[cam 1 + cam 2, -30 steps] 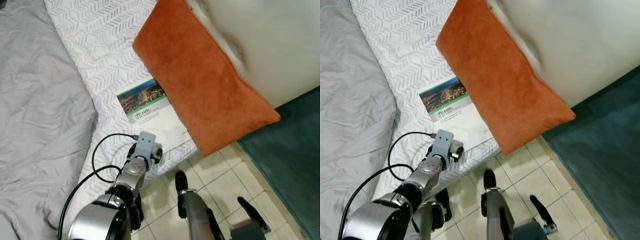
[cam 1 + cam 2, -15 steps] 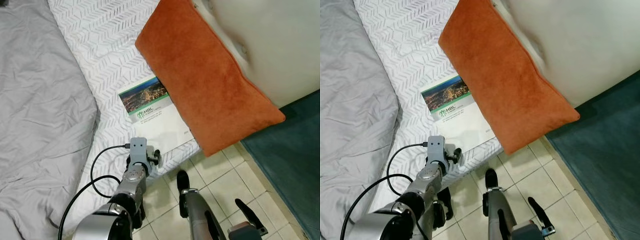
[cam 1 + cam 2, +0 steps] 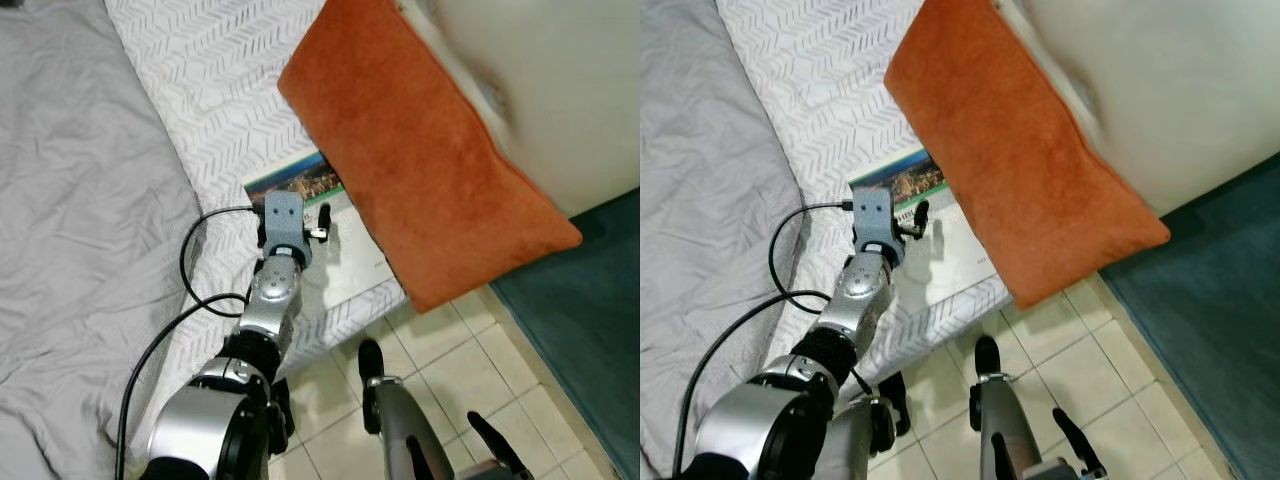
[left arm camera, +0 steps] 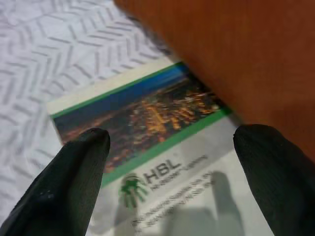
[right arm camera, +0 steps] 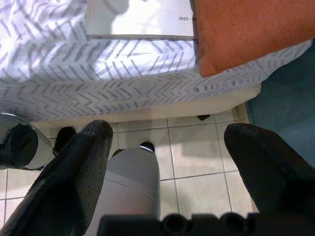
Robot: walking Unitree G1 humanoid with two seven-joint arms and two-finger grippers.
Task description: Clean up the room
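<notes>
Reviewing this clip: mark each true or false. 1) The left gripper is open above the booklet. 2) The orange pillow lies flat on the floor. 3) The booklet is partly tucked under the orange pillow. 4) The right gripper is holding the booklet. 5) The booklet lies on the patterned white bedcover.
1) True. The left gripper hangs with fingers spread over the booklet.
2) False. The orange pillow lies on the bed, one corner jutting past the edge over the tiled floor.
3) True. The pillow covers one edge of it.
4) False. The right gripper is open and empty, low over the floor beside the bed.
5) True. It rests on the patterned white bedcover.
</notes>
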